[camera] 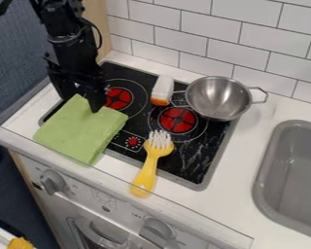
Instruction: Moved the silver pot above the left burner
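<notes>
A toy kitchen was indicated by a stovetop [205,163] with 2 red burners [178,120], a grey sink [298,170] and wall tiles [210,26].

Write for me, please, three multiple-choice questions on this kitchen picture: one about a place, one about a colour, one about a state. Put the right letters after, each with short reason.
1. Where is the silver pot?
A) In the sink
B) At the back right corner of the cooktop
C) On top of the cloth

2. What colour is the folded cloth?
A) Green
B) Red
C) Blue

3. What is the state of the pot?
A) Covered by a lid
B) Full of food
C) Uncovered and empty

Right letters:
1: B, the pot sits by the tiled wall, over the cooktop's far right corner.
2: A, the cloth at the cooktop's left side is light green.
3: C, the bare metal inside of the pot is seen from above.
</notes>
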`<state>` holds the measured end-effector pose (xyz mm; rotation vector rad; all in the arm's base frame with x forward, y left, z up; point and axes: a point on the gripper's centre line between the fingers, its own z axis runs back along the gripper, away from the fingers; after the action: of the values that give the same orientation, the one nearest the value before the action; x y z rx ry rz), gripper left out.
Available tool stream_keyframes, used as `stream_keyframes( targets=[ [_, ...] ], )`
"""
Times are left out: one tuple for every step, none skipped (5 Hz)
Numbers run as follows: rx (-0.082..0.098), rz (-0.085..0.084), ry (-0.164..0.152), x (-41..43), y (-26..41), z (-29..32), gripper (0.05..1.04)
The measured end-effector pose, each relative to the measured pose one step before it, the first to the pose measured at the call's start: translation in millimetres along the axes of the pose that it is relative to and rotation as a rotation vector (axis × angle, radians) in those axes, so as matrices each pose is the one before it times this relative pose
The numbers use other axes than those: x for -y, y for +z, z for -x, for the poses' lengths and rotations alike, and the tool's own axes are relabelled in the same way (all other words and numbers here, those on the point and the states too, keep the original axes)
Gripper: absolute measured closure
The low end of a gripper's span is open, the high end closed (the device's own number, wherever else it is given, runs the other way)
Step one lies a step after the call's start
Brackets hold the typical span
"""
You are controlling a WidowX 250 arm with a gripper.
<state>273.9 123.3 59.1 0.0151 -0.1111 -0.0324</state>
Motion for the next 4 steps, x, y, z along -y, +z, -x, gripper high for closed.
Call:
stream_keyframes(
  targets=[
    [-0.0253,0.0150,0.0005,3.61,-8.09,2.26,0.084],
    [-0.0035,0.0208,-0.0908,34.20,-2.71,-13.73,0.084],
    [0.0239,0.0137,-0.1549,40.74,6.29,-26.35,0.084],
    [0.0623,0.0738,-0.1776,41.81,2.18,-32.01,0.084]
  ],
)
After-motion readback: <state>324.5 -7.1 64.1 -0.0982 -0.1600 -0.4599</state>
